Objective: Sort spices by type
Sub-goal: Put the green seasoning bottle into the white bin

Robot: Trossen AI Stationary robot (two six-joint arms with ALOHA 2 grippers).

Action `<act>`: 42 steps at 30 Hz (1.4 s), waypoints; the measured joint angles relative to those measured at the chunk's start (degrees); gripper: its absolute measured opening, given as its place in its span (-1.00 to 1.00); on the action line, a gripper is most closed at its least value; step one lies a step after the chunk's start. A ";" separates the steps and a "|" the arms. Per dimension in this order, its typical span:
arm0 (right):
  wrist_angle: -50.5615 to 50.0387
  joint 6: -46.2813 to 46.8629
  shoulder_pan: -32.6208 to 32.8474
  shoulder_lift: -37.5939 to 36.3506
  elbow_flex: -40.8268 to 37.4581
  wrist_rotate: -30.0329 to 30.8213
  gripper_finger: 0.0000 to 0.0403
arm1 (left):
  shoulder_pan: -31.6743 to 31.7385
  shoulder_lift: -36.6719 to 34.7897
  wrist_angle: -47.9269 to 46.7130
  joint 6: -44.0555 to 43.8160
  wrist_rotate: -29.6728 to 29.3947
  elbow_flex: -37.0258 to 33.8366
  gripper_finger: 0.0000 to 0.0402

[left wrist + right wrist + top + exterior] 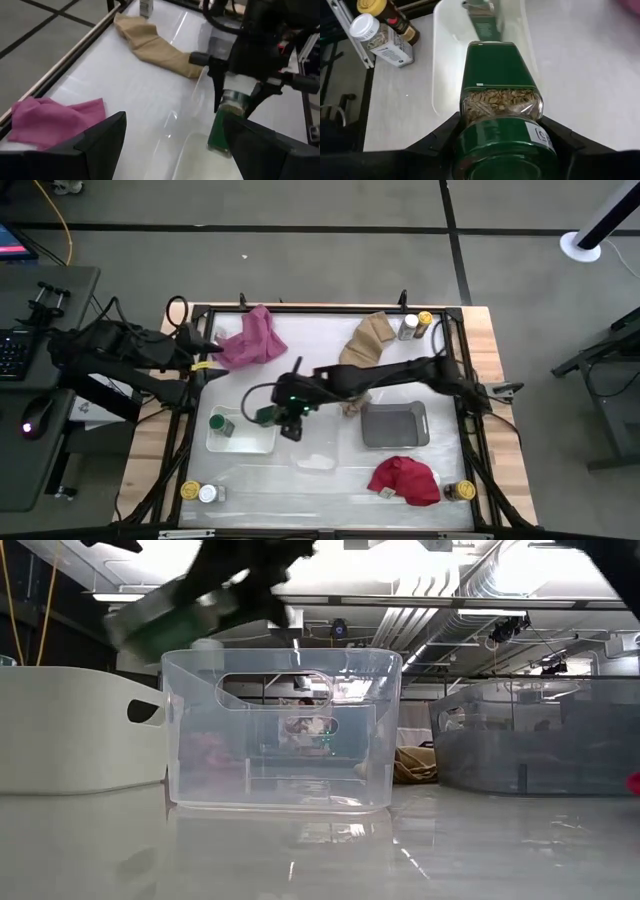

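Across the middle of the tabletop the right arm reaches from the right edge toward the left, and its right gripper hangs over the right end of the white tray, clenched on a green-lidded jar. The right wrist view shows that grip plainly: both dark fingers press the jar's sides just behind its green lid, with a clear band of flaky dried herb and a green label ahead of it. From the left wrist view the same jar hangs lid-up and tilted above the tray. In the low view it is a green blur above a clear plastic bin.

At the left edge, near the far corner, the left gripper waits beside the pink cloth, its fingers spread apart.

Further things show from above: a grey tray right of centre, a red cloth near the front edge, a tan cloth at the far edge.

A second green-lidded jar stands inside the white tray. A yellow-lidded and a white-lidded jar stand as a pair in the far right corner, a matching pair in the near left corner, and one yellow-lidded jar in the near right corner.
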 joint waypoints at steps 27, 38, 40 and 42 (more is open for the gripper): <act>-6.26 -8.20 -0.74 12.87 14.82 -1.64 -0.06 | -17.41 4.76 25.25 -13.05 -3.35 -31.71 -0.39; -6.58 -8.18 -0.88 12.87 14.80 -1.33 -0.06 | -20.36 11.86 31.17 -10.79 -1.96 -33.92 -0.99; -7.11 -8.11 -0.84 12.87 14.80 -1.35 -0.06 | -20.60 12.85 31.42 -9.91 -1.93 -33.92 -0.99; -7.42 -7.62 -0.86 12.87 14.80 -1.38 -0.06 | -20.63 14.08 31.72 -8.55 -1.95 -33.92 -1.00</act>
